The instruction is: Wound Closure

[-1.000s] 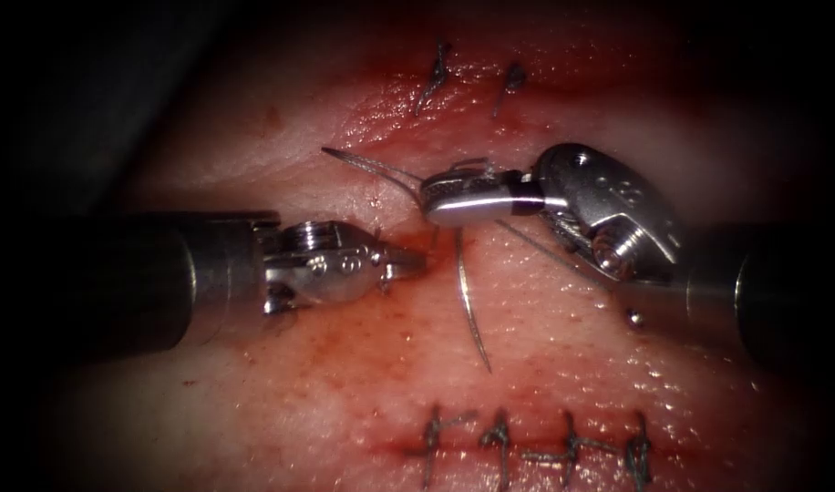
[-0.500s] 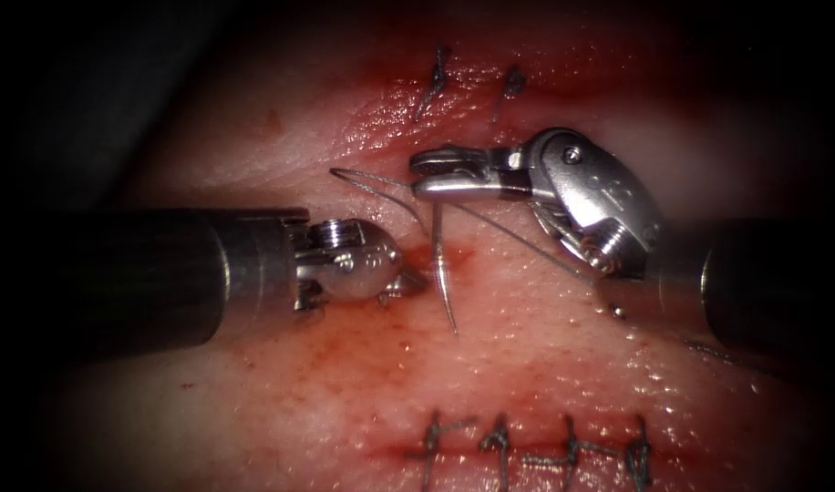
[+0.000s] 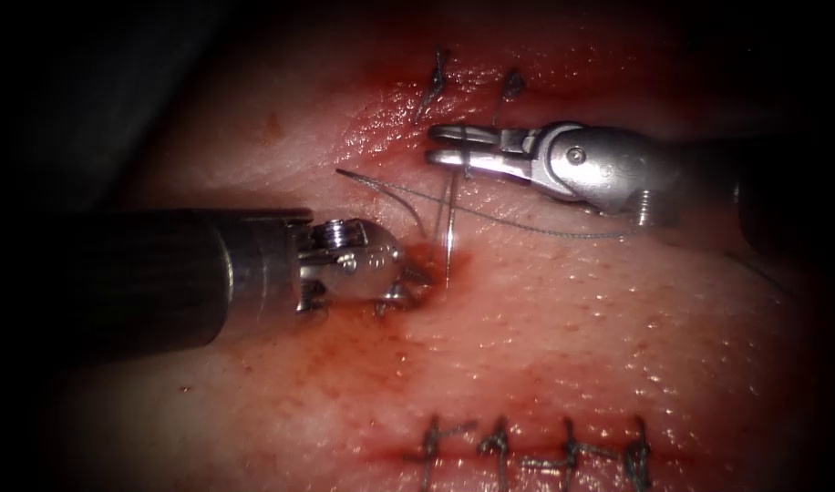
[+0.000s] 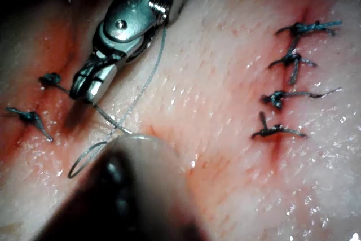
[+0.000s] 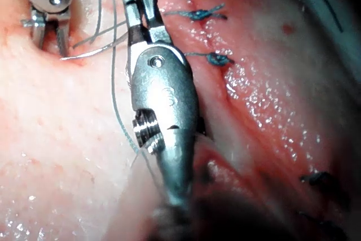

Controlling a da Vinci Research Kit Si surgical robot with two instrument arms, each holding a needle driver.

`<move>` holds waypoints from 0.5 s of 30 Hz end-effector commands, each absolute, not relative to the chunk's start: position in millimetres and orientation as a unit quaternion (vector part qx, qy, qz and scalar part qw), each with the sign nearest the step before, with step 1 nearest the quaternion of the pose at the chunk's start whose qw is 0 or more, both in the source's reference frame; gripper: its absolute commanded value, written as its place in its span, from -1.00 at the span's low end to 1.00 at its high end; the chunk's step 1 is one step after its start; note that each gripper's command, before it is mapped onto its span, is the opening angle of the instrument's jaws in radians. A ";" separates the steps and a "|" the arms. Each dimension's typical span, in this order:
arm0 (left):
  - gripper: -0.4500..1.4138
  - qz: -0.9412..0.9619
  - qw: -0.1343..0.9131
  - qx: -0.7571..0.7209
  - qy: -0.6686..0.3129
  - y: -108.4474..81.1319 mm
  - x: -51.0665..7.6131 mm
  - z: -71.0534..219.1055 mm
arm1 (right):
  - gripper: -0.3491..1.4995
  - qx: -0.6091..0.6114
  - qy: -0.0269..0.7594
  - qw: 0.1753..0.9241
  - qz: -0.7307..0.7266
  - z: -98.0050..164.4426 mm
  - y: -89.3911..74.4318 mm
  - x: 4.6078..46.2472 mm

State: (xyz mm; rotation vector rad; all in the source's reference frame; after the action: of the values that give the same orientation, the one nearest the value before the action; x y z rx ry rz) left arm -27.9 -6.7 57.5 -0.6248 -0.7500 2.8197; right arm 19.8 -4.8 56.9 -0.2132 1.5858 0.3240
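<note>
Right tool (image 3: 433,146): fingers closed on the needle (image 3: 448,228) close to its tail end, with a narrow gap left at the tips. Needle: hung from those fingers with its long axis running nearly straight toward the viewer in the endoscope view, its point set down at the patch of red fluid (image 3: 456,262) on the tissue (image 3: 572,319). Whether the point has entered cannot be told. Left tool (image 3: 416,275): fingers seen slightly parted in the right wrist view, nothing held, tips laid on the tissue just left of the needle point. This arm is judged the nearer to the point, the right tool the nearer to the tail. Thread (image 3: 527,228): trailed slack from the needle across the tissue toward the right. Stitches (image 3: 499,446): a finished row noted well apart, nearer the viewer.
</note>
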 end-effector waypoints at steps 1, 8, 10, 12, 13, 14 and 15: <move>0.17 0.942 0.082 -0.208 -0.251 -6.8 -28.4 58.0 | -1.00 -0.112 0.708 0.684 0.134 57.5 -4.2 20.4; 0.10 0.941 0.089 -0.207 -0.253 -6.7 -28.3 57.9 | -1.00 -0.139 0.713 0.678 0.113 57.2 -4.6 20.5; 0.10 0.941 0.089 -0.207 -0.254 -6.7 -28.3 57.9 | -1.00 -0.139 0.713 0.678 0.112 57.2 -4.7 20.5; 0.10 0.941 0.089 -0.207 -0.254 -6.6 -28.3 57.9 | -1.00 -0.141 0.713 0.678 0.111 57.3 -5.0 20.6; 0.10 0.940 0.089 -0.207 -0.255 -6.5 -28.3 57.8 | -1.00 -0.143 0.714 0.677 0.109 57.4 -5.2 20.7; 0.10 0.940 0.089 -0.207 -0.255 -6.5 -28.3 57.8 | -1.00 -0.143 0.714 0.677 0.109 57.4 -5.2 20.7; 0.10 0.940 0.089 -0.208 -0.255 -6.4 -28.3 57.8 | -1.00 -0.144 0.714 0.677 0.111 57.4 -5.2 20.7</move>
State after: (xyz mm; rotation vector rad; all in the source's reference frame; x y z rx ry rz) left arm -27.7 -6.3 57.2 -0.6140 -0.7606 2.7898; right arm 20.0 -4.8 56.8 -0.3111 1.5980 0.2612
